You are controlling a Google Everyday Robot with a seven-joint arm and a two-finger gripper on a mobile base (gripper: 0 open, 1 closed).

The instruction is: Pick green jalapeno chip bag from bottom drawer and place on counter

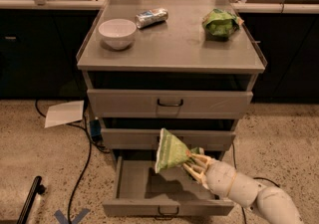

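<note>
Your gripper (192, 161) hangs over the open bottom drawer (137, 184), jaws closed on the green jalapeno chip bag (170, 151), held clear of its floor. The pick looks done; carrying it up to the desk (174, 44) remains.

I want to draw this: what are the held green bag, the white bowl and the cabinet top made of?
The green jalapeno chip bag, held by the gripper above the bottom drawer: creased, probably thin foil or plastic film. The bowl: smooth white, ceramic or plastic. The counter: matte grey, faint sheen, likely metal.
</note>
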